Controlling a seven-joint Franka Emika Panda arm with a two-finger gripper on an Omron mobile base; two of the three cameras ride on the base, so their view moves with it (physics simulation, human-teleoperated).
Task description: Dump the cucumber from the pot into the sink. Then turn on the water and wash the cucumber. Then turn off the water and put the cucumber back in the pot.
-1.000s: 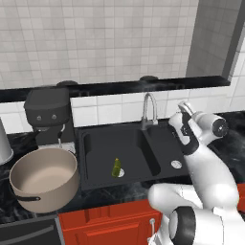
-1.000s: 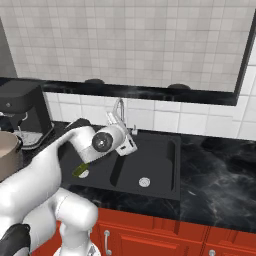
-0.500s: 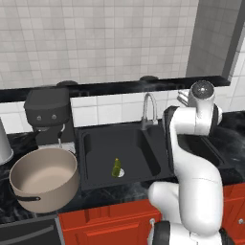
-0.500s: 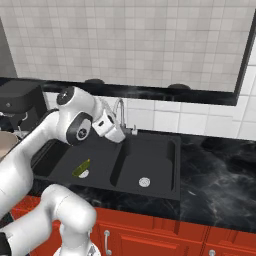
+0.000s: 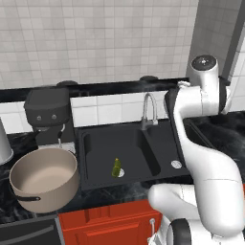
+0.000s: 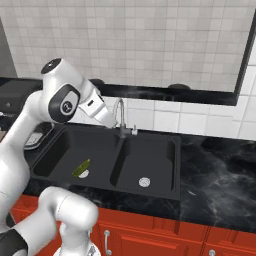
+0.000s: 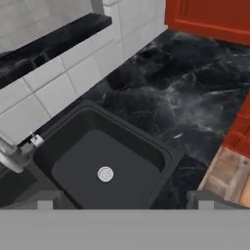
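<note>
The cucumber (image 5: pixel 116 167) (image 6: pixel 81 169), a short yellowish-green stick, lies by the drain in the left basin of the black sink (image 5: pixel 95 139) (image 6: pixel 150 145). On the counter left of the sink stands the beige-grey pot (image 5: pixel 43 184), and nothing shows inside it. My gripper (image 6: pixel 108 120) (image 7: pixel 124 202) hangs open just left of the silver faucet (image 5: pixel 149 110) (image 6: pixel 120 116), above the divider between the basins. In the hand view its fingertips (image 7: pixel 46 201) stand far apart with nothing between them, over the right basin and its drain (image 7: pixel 105 174).
A black coffee machine (image 5: pixel 48 115) stands behind the pot. A grey vessel (image 5: pixel 4 143) sits at the far left. Black marble counter (image 6: pixel 215 170) stretches right of the sink. A dark ledge (image 6: pixel 175 92) runs along the tiled wall, with red cabinets (image 6: pixel 165 235) below.
The arm has straightened upward and its elbow has risen. The hand has lifted a little beside the faucet, jaws still open. The cucumber and pot have not moved.
</note>
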